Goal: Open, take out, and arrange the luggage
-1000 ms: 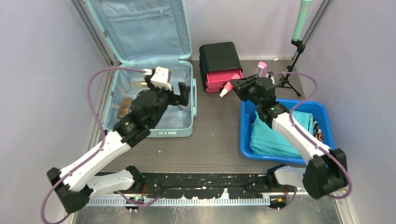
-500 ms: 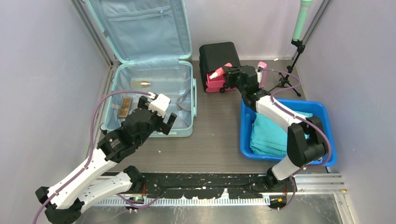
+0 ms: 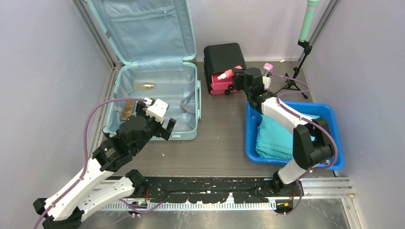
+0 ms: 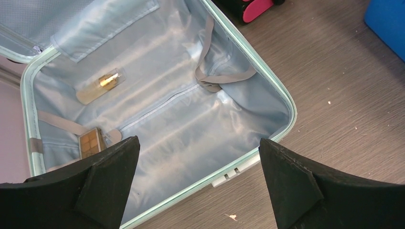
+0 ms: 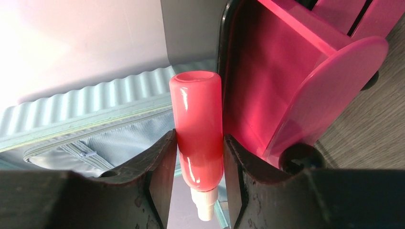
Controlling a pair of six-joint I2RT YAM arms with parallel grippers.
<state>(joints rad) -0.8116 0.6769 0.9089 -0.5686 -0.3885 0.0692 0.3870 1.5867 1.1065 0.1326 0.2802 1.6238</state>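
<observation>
The luggage (image 3: 187, 98) lies open at the far left, its lid (image 3: 143, 28) upright against the wall. Its light blue lining (image 4: 191, 119) holds a small glass bottle with a gold cap (image 4: 102, 82) and a brown-gold box (image 4: 90, 142). My left gripper (image 3: 161, 125) hovers over the luggage's near edge, open and empty (image 4: 198, 143). At the black drawer box (image 3: 223, 56), my right gripper (image 3: 235, 78) is shut on a pink bottle (image 5: 197, 109) with a white cap. The bottle is right beside the pulled-out pink drawer (image 5: 296, 62).
A blue tub (image 3: 334, 119) holding teal cloth (image 3: 279, 138) sits at the right, under the right arm. A small tripod with a mint pole (image 3: 305, 28) and another pink bottle (image 3: 268, 67) stand at the back right. Grey straps (image 4: 224, 78) lie loose in the luggage.
The left arm has pulled back from inside the luggage to its near edge, jaws still open. The right gripper carried the pink bottle left and farther back, up to the pink drawer.
</observation>
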